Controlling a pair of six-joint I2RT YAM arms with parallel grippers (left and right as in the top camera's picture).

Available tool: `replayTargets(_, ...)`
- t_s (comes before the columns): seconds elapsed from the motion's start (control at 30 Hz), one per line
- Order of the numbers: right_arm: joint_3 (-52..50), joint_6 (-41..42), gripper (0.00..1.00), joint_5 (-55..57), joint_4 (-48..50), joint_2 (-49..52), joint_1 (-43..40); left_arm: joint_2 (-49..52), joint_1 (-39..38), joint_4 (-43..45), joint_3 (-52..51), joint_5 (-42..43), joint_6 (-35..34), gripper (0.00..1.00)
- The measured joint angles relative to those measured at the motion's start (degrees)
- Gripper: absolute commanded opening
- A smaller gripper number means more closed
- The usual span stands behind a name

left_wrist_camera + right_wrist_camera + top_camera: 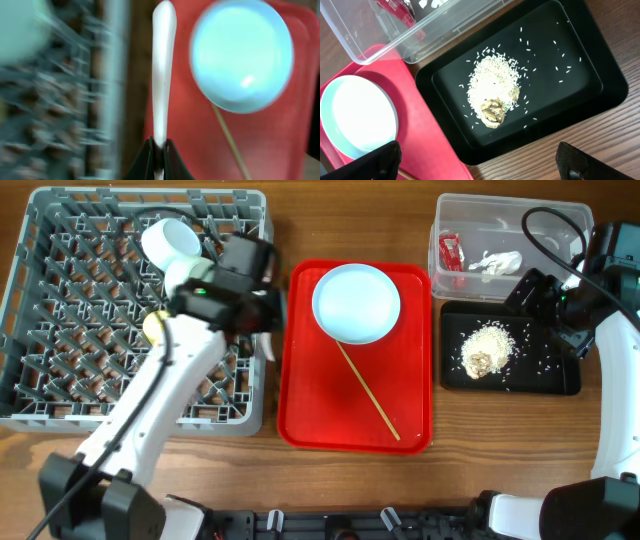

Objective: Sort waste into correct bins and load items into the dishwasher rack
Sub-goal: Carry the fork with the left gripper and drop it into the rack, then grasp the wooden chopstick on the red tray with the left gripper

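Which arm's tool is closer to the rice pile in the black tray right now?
Right. The right tool hangs open at the black tray, beside the rice pile; the left tool sits beyond the red tray by the rack, gripping the fork.

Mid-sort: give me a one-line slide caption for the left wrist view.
Left gripper holds the white plastic fork above the gap between dishwasher rack and red tray bearing the round white plate.

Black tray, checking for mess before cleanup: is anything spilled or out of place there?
Nothing spilled outside. The rice scraps sit heaped in the middle of the black tray, some of their grains scattered around the heap but all within its rim.
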Motion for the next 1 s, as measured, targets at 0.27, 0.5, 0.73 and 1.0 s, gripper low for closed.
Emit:
replayTargets(0.27,0.00,0.00,1.00,0.00,-0.02,0.00,0.00,2.51,6.32,2.93,0.00,-2.97,7.56,0.07)
replayTargets(0.5,0.00,0.00,1.00,0.00,-0.02,0.00,0.00,6.73,7.58,4.70,0.00,-3.06,8.79,0.43)
replayTargets(0.73,0.00,0.00,1.00,0.00,-0.02,0.00,0.00,6.71,6.01,4.79,0.00,3.41,4.39,0.47)
replayTargets(1.0,0.00,0.00,1.00,-0.02,-0.02,0.00,0.00,8.00,-9.01,5.33,0.00,10.12,-16.94,0.45)
